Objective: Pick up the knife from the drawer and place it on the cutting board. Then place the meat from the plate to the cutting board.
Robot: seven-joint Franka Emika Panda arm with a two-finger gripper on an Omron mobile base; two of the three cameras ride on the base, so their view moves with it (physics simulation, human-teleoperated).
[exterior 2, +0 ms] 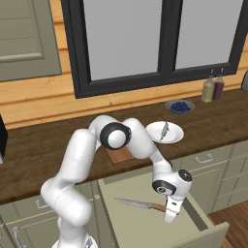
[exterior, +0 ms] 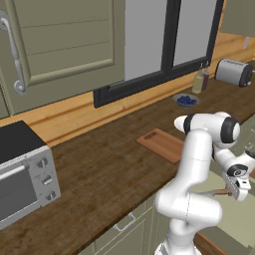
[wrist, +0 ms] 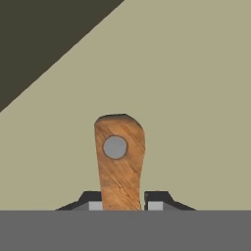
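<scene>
The gripper (exterior 2: 170,216) is clamped on the brown wooden handle of the knife (exterior 2: 138,204) inside the open drawer (exterior 2: 203,218), the silver blade pointing left over the beige floor. On the counter beyond lie the cutting board (exterior: 162,143) and, right of it, the white plate (exterior 2: 173,136) holding the meat (exterior 2: 164,130).

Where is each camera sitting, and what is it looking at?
Left base view: behind the arm on its left, looking forward and down over the counter with the cutting board; the white arm rises at lower right.
Right base view: behind on its right, looking at the open drawer; the arm rises at lower left.
Hand view: on the hand, looking along the tool, shut on the knife handle.
Both base views share the knife, board and berry bowl.
</scene>
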